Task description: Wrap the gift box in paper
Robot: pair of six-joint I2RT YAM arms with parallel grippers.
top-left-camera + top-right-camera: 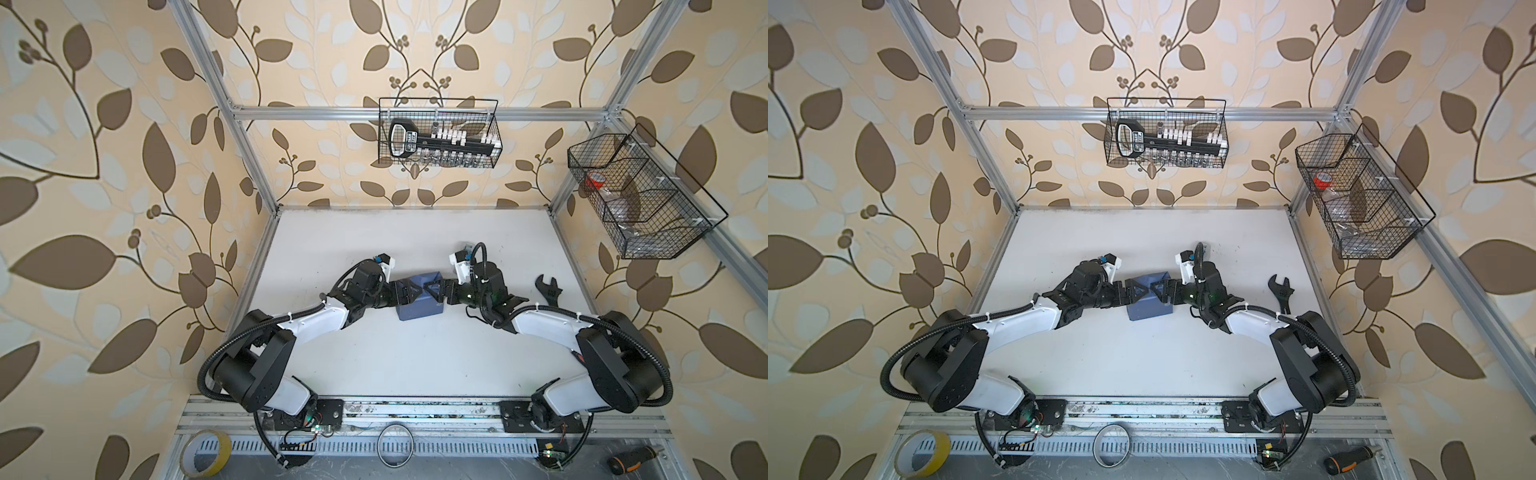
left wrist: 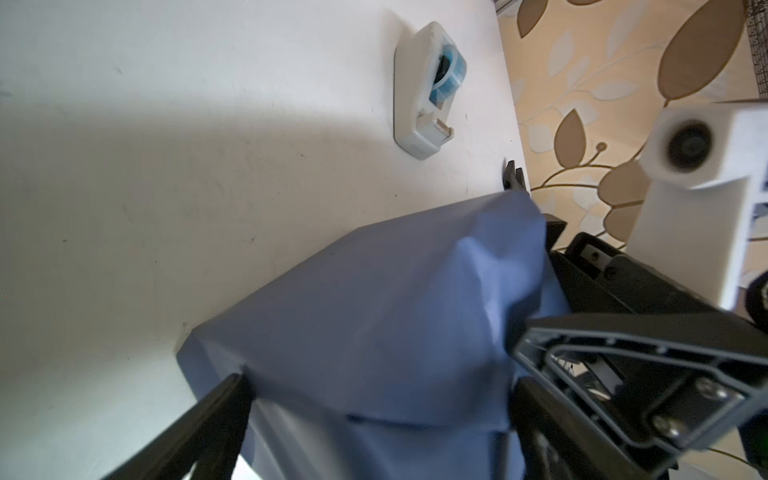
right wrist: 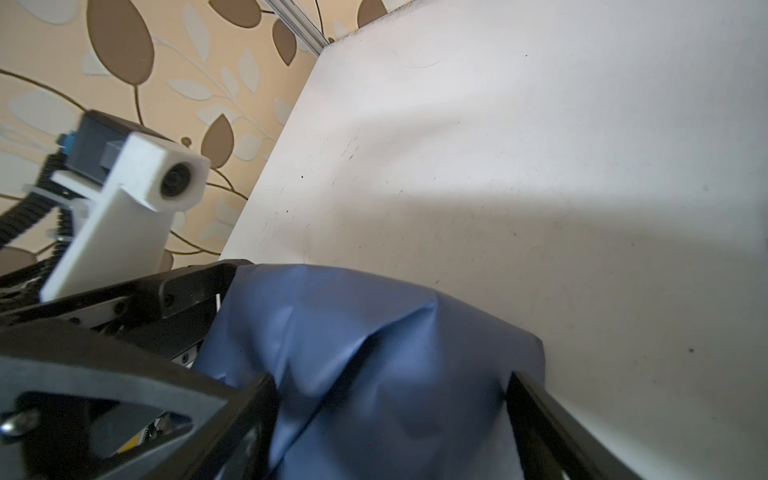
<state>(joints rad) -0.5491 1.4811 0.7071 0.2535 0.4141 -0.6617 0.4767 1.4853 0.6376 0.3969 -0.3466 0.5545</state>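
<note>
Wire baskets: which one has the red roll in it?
The divided basket at the right; the red roll sits in its rearmost compartment. The back-rail basket holds a black tool set instead.

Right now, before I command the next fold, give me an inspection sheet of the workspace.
Surface: white table, faint dark specks.
Job's things: paper folded over the gift box, creased on top; box itself hidden.
Clutter: tape dispenser apart from the paper; adjustable wrench beside the right arm.
Grippers: left end effector and right end effector face each other, jaws wide, paper between them.
Cables: black conduit loops along both arms, off the paper.
Surroundings: back wire basket, side wire basket on frame; tape roll, screwdriver in front.
</note>
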